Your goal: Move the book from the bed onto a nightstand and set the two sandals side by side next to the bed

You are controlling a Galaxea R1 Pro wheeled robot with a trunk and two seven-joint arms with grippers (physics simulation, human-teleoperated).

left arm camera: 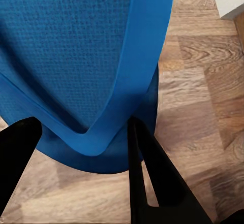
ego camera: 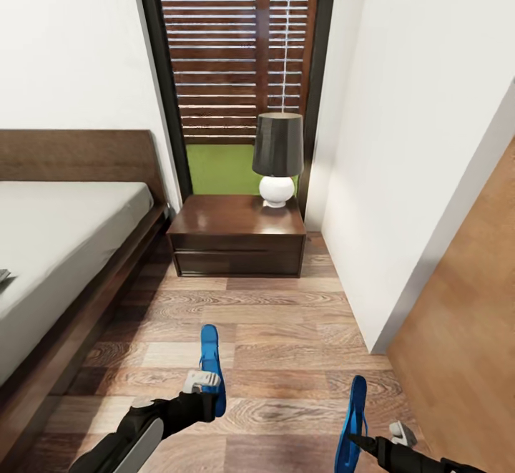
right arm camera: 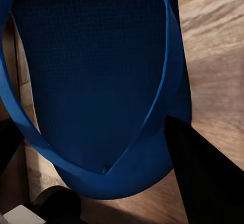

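Left gripper [ego camera: 209, 387] pinches one blue sandal [ego camera: 210, 366]; right gripper [ego camera: 361, 439] pinches the other sandal [ego camera: 352, 423], both above the floor [ego camera: 286, 344].

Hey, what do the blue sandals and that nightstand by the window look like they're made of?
The sandals look like matte foam or rubber: the footbed shows a fine dimpled texture. The nightstand looks like dark stained wood with a slight sheen; faint grain shows on its top.

Black-shaded white lamp [ego camera: 277, 162], slatted wooden fence [ego camera: 236, 51], green lawn [ego camera: 218, 169]
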